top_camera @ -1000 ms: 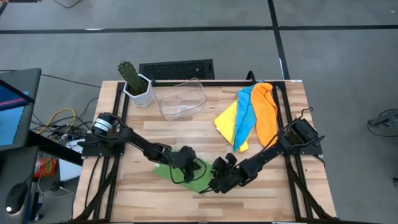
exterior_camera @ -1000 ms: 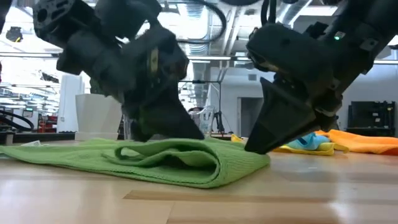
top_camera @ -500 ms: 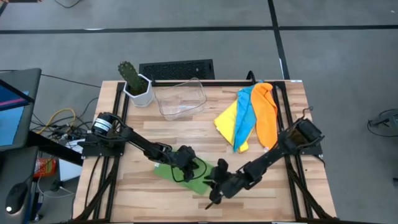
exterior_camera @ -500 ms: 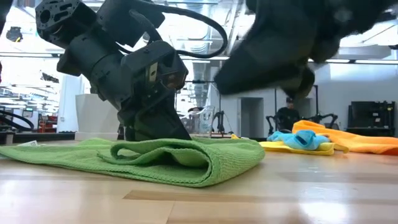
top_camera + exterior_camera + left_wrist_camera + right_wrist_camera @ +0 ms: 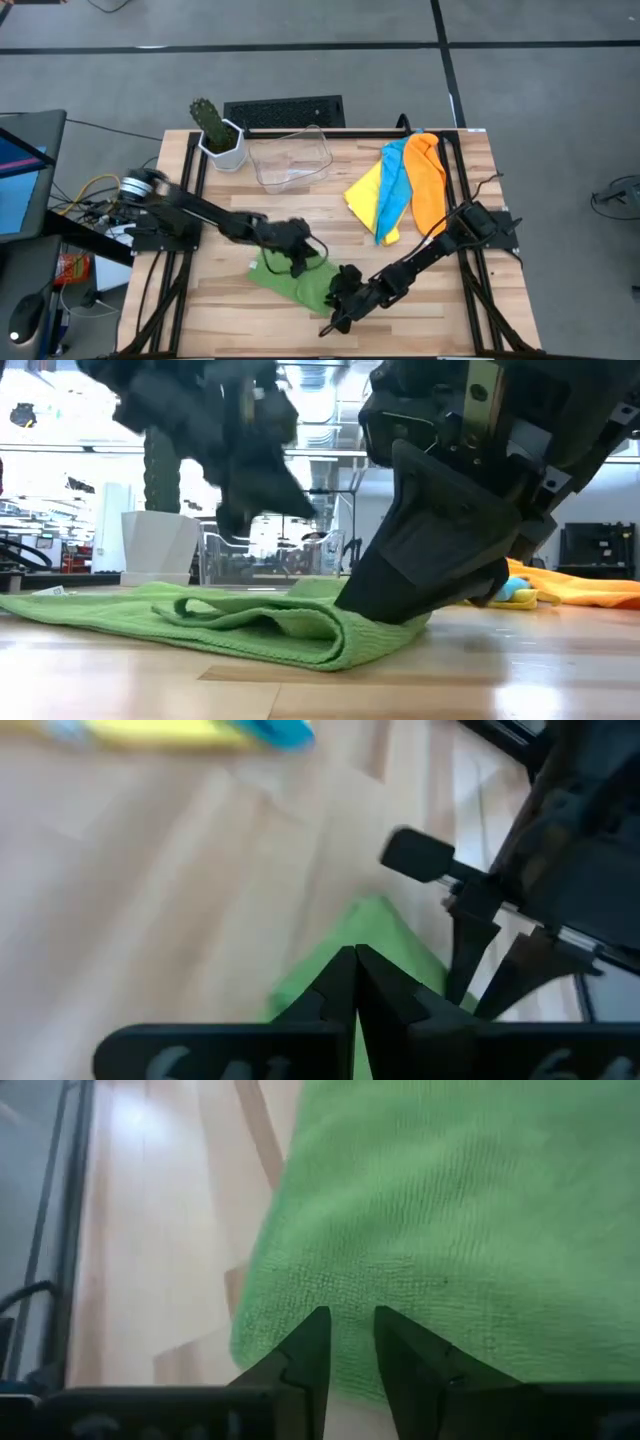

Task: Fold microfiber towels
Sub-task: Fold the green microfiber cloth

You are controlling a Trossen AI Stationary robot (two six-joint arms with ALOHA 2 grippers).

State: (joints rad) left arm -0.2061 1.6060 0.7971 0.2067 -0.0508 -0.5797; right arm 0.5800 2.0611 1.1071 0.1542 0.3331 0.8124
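Observation:
The green towel [image 5: 290, 278] lies folded on the table's near middle, with its rounded fold [image 5: 345, 645] at the right end in the low view. My left gripper [image 5: 297, 264] is shut and empty, and hangs clear above the towel [image 5: 235, 525]. My right gripper [image 5: 335, 312] is down at the towel's near right corner, with a narrow gap between its fingers [image 5: 347, 1325]. The yellow towel [image 5: 365, 192], light blue towel [image 5: 396, 185] and orange towel [image 5: 430, 180] lie overlapped at the far right. My right gripper comes slanting down from the table's right side. Its fingertips [image 5: 312, 1330] meet the green towel's top layer beside the folded edge [image 5: 290, 1310]. The cloth runs flat under the gap and is not bunched between the fingers. The towel lies wholly on the table.
A clear plastic bin [image 5: 290, 155] and a potted cactus [image 5: 218, 135] stand at the far left. Bare wood [image 5: 250, 215] lies between the bin and the green towel. The table's near edge is close to my right gripper.
My left gripper has risen off the green towel and drawn slightly toward the table's left, staying shut. My right gripper has swung toward the near edge and come down on the towel's folded right end. The fold sits a little flatter.

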